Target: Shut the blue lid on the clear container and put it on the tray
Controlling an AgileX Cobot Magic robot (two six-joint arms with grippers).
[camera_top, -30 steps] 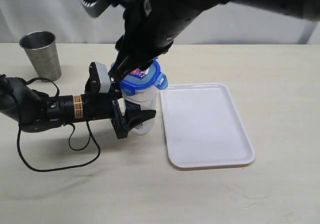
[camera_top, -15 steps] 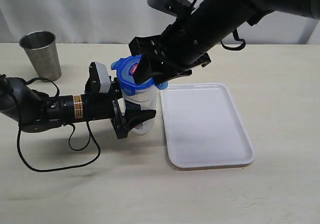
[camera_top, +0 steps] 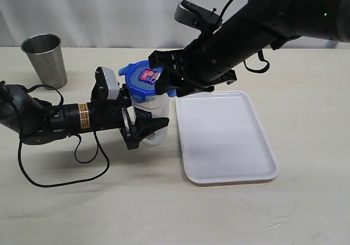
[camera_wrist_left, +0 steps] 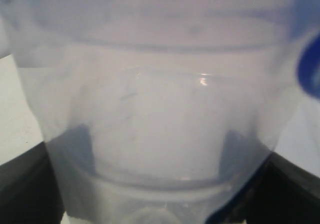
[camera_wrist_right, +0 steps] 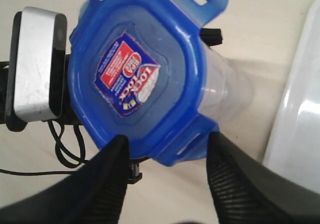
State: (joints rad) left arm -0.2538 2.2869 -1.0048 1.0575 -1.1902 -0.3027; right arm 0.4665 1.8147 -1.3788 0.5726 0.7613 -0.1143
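item 1, clear container (camera_top: 149,114): tall narrow canister, see-through plastic, smooth wall, stepped ring near base. stands upright on bench (camera_top: 306,201), just off the tray at its 9 o'clock side, not on it.

item 2, blue lid (camera_top: 143,81): bright blue glossy plastic, approx. octagonal, red/white label in the centre. sits on the container mouth. two slotted flaps stick outward; whether any flap is latched, can't tell.

item 3, tray (camera_top: 224,141): flat white plastic, rectangular, rounded corners, low raised rim, nothing on it.

item 4, left claw (camera_top: 150,126): black, arm lies low along the bench from 9 o'clock, silver cam block (camera_top: 111,83) on top. clamped on the container's lower body, one finger each side.

item 5, right claw (camera_top: 167,78): black, arm comes in from 2 o'clock. sits at the lid's 3 o'clock edge, jaws spread, nothing pinched.

item 6, steel cup (camera_top: 45,59): tapered, brushed metal, upright at 10 o'clock of the scene, well apart from the rest.

item 7, black cable (camera_top: 65,174): loose loop on the bench under the left arm.

bench: pale, matt, faint wood grain.

view notes: left wrist cam shows only the canister wall close up, blurred, w/ dark finger shapes at both sides. right wrist cam looks down on the lid and shows label print, flap slots and ridged finger pads (camera_wrist_right: 100,184), which ext. cam doesn't resolve. ext. cam alone shows cup and the whole tray.
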